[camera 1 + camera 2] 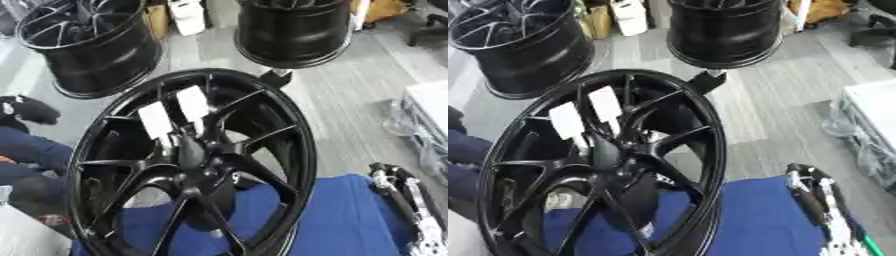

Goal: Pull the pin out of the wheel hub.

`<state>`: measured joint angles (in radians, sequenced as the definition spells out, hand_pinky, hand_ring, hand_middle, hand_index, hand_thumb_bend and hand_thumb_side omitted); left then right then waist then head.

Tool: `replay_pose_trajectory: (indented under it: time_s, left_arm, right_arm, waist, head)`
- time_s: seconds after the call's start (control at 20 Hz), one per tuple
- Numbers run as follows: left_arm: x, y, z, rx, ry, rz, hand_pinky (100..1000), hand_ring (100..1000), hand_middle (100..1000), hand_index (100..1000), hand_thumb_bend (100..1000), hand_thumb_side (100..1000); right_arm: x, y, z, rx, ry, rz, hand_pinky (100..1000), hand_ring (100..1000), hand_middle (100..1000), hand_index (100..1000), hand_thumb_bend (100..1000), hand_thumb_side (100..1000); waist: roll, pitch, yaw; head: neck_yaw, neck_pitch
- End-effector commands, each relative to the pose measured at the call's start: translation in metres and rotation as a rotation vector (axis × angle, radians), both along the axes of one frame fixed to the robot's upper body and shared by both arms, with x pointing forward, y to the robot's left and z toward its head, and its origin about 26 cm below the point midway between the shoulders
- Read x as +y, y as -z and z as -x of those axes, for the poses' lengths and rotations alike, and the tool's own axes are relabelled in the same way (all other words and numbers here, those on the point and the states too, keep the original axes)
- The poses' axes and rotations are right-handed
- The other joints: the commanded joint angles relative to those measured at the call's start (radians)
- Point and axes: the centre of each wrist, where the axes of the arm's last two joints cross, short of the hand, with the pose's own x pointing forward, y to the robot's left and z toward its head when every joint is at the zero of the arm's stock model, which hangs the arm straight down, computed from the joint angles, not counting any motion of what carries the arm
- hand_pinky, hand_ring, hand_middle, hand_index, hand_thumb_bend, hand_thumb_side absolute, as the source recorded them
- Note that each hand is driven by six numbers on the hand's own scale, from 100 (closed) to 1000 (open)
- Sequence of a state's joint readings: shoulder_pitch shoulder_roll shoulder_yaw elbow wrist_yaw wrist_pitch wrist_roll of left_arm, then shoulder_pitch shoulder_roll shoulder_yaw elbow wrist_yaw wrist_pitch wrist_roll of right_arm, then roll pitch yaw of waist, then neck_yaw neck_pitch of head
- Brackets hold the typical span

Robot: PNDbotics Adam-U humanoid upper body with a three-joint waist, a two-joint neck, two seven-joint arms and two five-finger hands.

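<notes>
A large black spoked wheel hub [188, 160] stands tilted on its rim on a blue pad [341, 220], filling the middle of the view. Two white tags [192, 105] are stuck on its upper spokes. Its dark centre [191, 152] shows no pin that I can make out. My right hand [398, 192], black with silver parts, rests at the lower right beside the pad, fingers straight and pointing forward, apart from the wheel and holding nothing. My left hand is at the left edge.
Two more black wheels stand on the grey floor behind, one at the back left [87, 45] and one at the back middle [293, 30]. A white table edge [430, 102] is on the right. A person's leg in blue [26, 150] is at the left edge.
</notes>
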<state>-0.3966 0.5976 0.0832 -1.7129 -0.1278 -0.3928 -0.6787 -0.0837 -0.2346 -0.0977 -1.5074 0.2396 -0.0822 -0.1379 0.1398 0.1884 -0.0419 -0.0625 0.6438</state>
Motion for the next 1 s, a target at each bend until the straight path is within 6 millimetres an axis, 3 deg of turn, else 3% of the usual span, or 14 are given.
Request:
replay_pose_trajectory:
  time_s: [0.05,0.55,0.8,1.0]
  left_arm:
    - [0.010,-0.020,-0.011,-0.045,-0.022,-0.147,778,739,736,836,633,492]
    - [0.038,-0.077,-0.044,-0.176,-0.066,-0.353,765,732,728,826,641,518]
    - [0.040,-0.072,-0.070,-0.181,-0.015,-0.388,762,722,717,828,655,535]
    - [0.024,-0.067,-0.081,-0.187,0.051,-0.446,763,713,715,832,672,543]
  right_arm:
    - [-0.004,-0.006,-0.001,-0.011,-0.012,0.028,602,562,596,717,100,773]
    - [0.006,-0.008,-0.005,-0.018,-0.050,0.016,602,562,596,716,100,771]
    - [0.006,-0.007,-0.005,-0.014,-0.052,0.015,601,562,596,716,100,772]
    - [0.007,-0.006,-0.005,-0.014,-0.054,0.015,601,562,596,716,100,771]
  waist:
    - [-0.004,-0.023,-0.005]
    - [-0.020,-0.016,-0.039]
    - [-0.021,-0.018,-0.039]
    - [-0.023,-0.019,-0.040]
  head:
    - [0.009,0.008]
    - [0.038,-0.007]
    - [0.038,-0.011]
    - [0.040,-0.015]
